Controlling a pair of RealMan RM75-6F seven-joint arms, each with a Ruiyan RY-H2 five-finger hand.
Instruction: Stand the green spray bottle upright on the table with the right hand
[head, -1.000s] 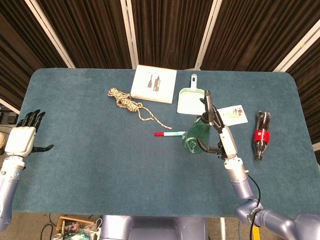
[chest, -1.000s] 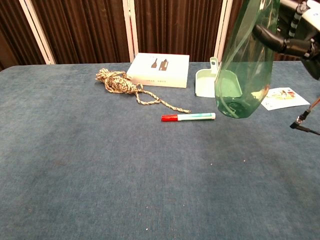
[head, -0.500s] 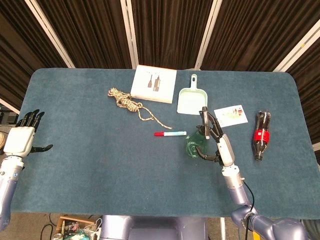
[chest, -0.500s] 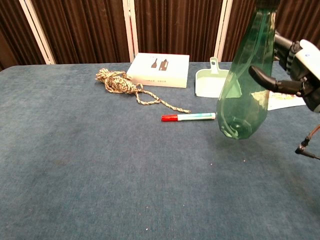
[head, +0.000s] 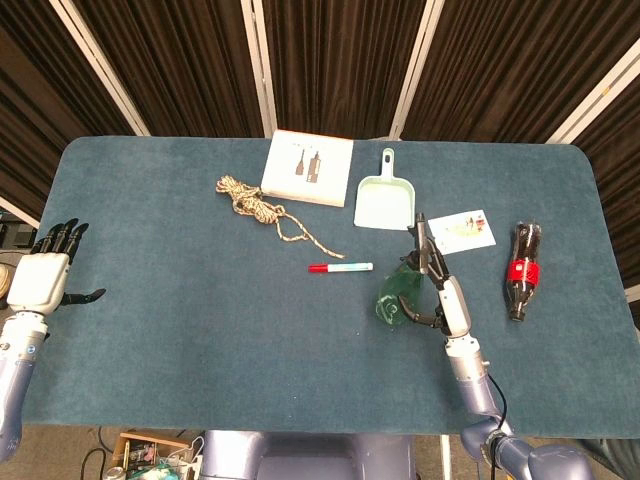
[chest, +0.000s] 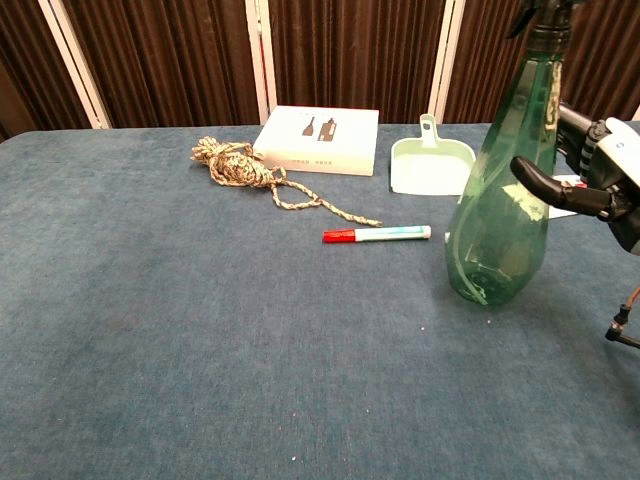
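The green spray bottle is translucent with a black nozzle at the top. It stands nearly upright, its base at or just above the blue table, right of centre. My right hand grips it from the right, thumb and fingers wrapped around its body. In the head view the green spray bottle shows from above with my right hand beside it. My left hand hovers at the table's left edge, fingers apart, holding nothing.
A red-capped marker lies just left of the bottle. Behind it are a green dustpan, a white box and a coil of rope. A card and a dark cola bottle lie to the right.
My right hand has lowered the spray bottle and brought it toward the table's near side, keeping its tilt about the same. The left hand has not moved.
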